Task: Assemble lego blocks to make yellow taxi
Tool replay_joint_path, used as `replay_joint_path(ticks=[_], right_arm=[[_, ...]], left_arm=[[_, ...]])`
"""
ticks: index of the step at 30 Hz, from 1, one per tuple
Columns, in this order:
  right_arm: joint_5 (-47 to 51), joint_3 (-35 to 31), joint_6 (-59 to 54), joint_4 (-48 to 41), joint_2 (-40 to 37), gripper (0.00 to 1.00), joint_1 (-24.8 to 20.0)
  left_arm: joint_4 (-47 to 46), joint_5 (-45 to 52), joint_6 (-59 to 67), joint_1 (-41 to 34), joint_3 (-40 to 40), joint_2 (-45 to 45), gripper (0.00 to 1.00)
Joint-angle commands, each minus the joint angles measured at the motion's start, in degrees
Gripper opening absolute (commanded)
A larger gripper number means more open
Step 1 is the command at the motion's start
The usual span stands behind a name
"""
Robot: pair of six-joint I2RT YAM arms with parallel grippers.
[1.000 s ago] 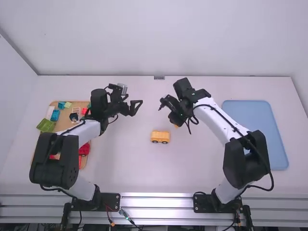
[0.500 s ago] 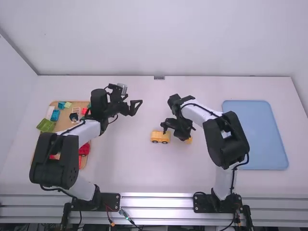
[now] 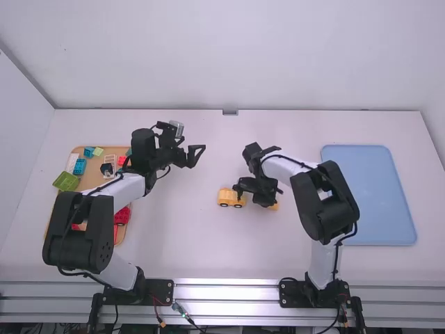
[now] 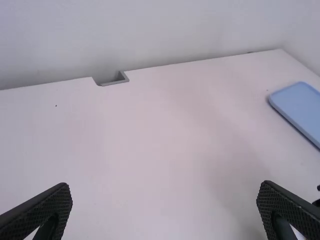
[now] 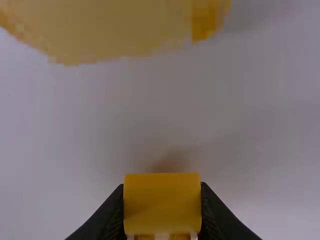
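The right gripper (image 5: 161,184) has its fingers closed on the sides of a small yellow plastic block (image 5: 162,206), near the yellow wheeled car body (image 3: 227,197) on the white table (image 3: 174,236); the left gripper (image 4: 165,184) gapes wide, empty. Seating the block probably calls for squaring it above the car body, then pressing straight down, lest a tilt skid things.
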Motion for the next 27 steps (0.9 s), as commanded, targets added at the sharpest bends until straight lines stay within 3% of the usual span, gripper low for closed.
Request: replay_joint_path(ticks=[1, 2, 3, 4, 10, 14, 21, 24, 27], right_arm=[[0.07, -0.39, -1.49, -0.04, 0.48, 0.02, 0.74], [0.09, -0.39, -1.53, 0.39, 0.42, 0.20, 0.83], [0.28, -0.39, -1.44, 1.03, 0.42, 0.30, 0.87], [0.26, -0.39, -1.51, 1.77, 0.44, 0.58, 0.72], [0.00, 0.70, -1.44, 2.36, 0.44, 0.99, 0.83], [-0.63, 2.58, 0.57, 2.38, -0.09, 0.99, 0.39], [-8.81, 3.04, 0.37, 2.40, -8.28, 0.99, -1.22], [-14.84, 0.85, -0.66, 2.56, -13.99, 0.99, -3.52], [-21.92, -4.44, -0.68, 8.24, -19.34, 0.99, -7.37]], left_arm=[[0.20, 0.22, 0.63, 0.31, 1.09, 0.17, 0.99], [0.20, 0.17, 0.63, 0.31, 1.09, 0.17, 0.99], [0.35, 0.17, 0.63, 0.31, 1.09, 0.17, 0.99], [0.79, 0.17, 0.63, 0.31, 1.09, 0.17, 0.99], [-0.63, 0.24, -0.35, 0.31, 1.09, 0.17, 0.99], [-2.36, 0.39, 0.17, 0.31, 1.09, 0.17, 0.99], [-4.92, 10.16, 19.52, -0.09, 1.09, 0.17, 0.99], [-9.11, 13.66, 28.02, -0.13, 1.09, 0.17, 0.99], [-13.75, 16.85, 37.05, -0.13, 1.09, 0.28, 0.99]])
